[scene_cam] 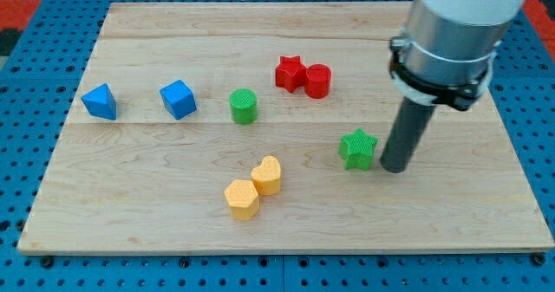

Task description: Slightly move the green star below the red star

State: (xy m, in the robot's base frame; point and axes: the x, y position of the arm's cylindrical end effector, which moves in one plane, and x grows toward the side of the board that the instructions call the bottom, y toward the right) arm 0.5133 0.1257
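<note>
My hand is a plain rod that cannot open or hold anything. My tip (394, 165) sits just right of the green star (357, 148). The red star (290, 72) is up and to the left, touching the red cylinder (317, 81). Pushing too hard could slide the green star too far left on the tabletop (156, 188).

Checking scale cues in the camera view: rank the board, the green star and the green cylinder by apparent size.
1. Wooden board, by far the largest.
2. Green star and green cylinder look alike; the star sits nearer the view's bottom, so I won't rank them.
</note>
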